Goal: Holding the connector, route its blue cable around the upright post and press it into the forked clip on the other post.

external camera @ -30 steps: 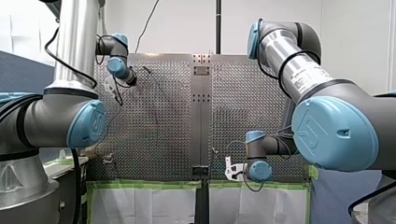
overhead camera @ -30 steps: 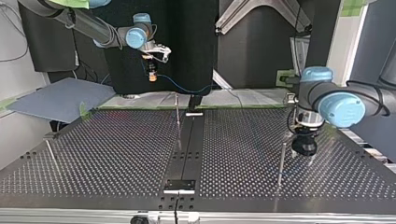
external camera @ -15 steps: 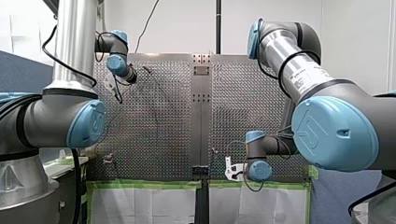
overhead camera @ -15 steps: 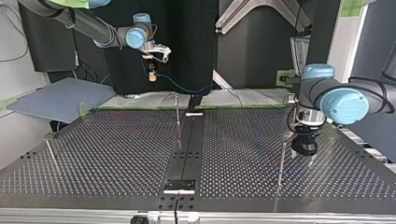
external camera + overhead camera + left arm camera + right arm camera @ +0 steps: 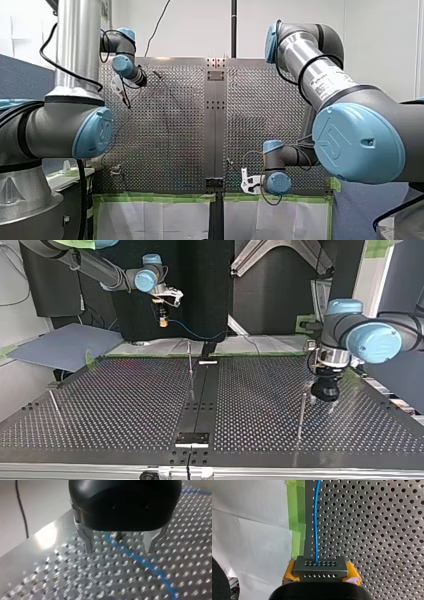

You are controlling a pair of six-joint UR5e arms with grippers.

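Clamping the connector (image 5: pixel 320 568) over the table (image 5: pixel 372 530) edge, my right jaws

The robot's left arm (image 5: pixel 75 60) and right arm (image 5: pixel 320 70) are silver tubes joined by dark grey housings with round light-blue caps (image 5: pixel 357 142). A white printed label (image 5: pixel 327 82) wraps the right tube. A black cable (image 5: pixel 41 50) loops beside the left arm. The left gripper (image 5: pixel 119 550) has a rounded black body and metal fingers (image 5: pixel 86 537). The right gripper (image 5: pixel 321 576) has yellow pads (image 5: pixel 288 573).
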